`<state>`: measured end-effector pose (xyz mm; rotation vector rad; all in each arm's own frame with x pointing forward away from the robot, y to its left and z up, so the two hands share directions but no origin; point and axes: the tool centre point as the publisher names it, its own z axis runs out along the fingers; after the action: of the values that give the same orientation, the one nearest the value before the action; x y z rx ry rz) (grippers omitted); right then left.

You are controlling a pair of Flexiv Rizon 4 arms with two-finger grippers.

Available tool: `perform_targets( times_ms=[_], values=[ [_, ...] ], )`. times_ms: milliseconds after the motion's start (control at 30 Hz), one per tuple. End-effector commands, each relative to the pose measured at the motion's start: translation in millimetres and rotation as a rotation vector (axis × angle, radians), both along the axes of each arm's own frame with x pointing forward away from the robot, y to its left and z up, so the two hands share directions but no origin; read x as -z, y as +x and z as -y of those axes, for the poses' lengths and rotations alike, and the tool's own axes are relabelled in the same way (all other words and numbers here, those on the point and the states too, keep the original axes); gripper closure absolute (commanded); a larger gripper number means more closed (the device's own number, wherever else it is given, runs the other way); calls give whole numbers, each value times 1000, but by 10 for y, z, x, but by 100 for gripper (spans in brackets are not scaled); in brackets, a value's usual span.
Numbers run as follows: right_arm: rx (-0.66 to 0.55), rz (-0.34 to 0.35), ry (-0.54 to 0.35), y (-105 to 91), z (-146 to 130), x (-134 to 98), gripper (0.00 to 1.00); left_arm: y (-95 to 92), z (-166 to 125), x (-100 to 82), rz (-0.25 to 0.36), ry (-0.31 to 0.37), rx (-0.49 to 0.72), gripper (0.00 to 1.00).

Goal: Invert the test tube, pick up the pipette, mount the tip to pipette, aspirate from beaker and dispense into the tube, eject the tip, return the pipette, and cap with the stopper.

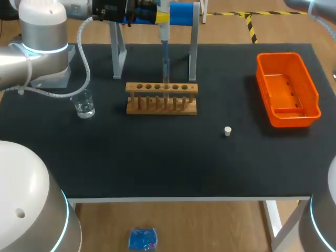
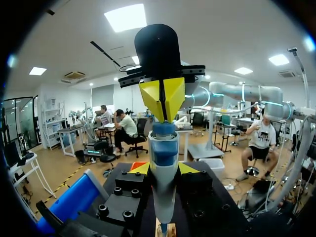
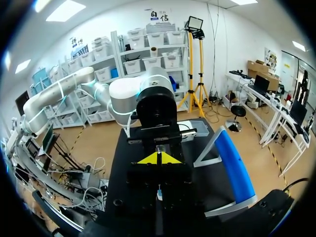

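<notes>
My left gripper (image 2: 164, 170) is shut on the pipette (image 2: 163, 185), which it holds upright above the wooden tube rack (image 1: 161, 98). The pipette's thin shaft (image 1: 165, 65) reaches down to one of the rack's middle holes. I cannot make out a test tube there. My right gripper (image 2: 163, 106) faces the left one, its yellow tips shut together and resting on the pipette's blue top end (image 2: 163, 129). In its own wrist view the right gripper (image 3: 158, 159) shows shut. The glass beaker (image 1: 84, 104) stands left of the rack. The small white stopper (image 1: 227, 131) lies to the rack's right, nearer the table's front.
A grey pipette stand (image 1: 193, 52) with a blue top straddles the space behind the rack. An orange bin (image 1: 287, 89) sits at the right side of the black table (image 1: 157, 163).
</notes>
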<state>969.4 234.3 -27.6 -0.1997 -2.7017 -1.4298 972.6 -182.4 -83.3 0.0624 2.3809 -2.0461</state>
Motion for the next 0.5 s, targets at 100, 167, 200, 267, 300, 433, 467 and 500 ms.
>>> perform_targets(
  times_ms=[100, 167, 200, 267, 300, 433, 467, 500],
  values=[
    [-4, -9, -8, 20, 10, 82, 100, -11, 5, -50, 2, -2, -4, 100],
    [-4, -11, -9, 21, 11, 87, 100, -11, 5, -50, 2, -2, -4, 100],
    [-5, -12, -9, 21, 11, 88, 100, -11, 5, -50, 2, -2, -4, 100],
    [-5, -12, -9, 22, 12, 89, 100, -11, 5, -50, 2, -2, -4, 100],
    [-5, -11, -8, 23, 12, 89, 100, -11, 5, -50, 2, -2, -4, 100],
    [-7, -8, -6, 25, 16, 73, 100, -11, 5, -50, 2, -2, -4, 100],
    [-7, -7, -6, 25, 16, 69, 100, -11, 5, -50, 2, -2, -4, 100],
    [-7, -5, -5, 25, 16, 59, 100, -11, 5, -50, 2, -2, -4, 100]
  ],
)
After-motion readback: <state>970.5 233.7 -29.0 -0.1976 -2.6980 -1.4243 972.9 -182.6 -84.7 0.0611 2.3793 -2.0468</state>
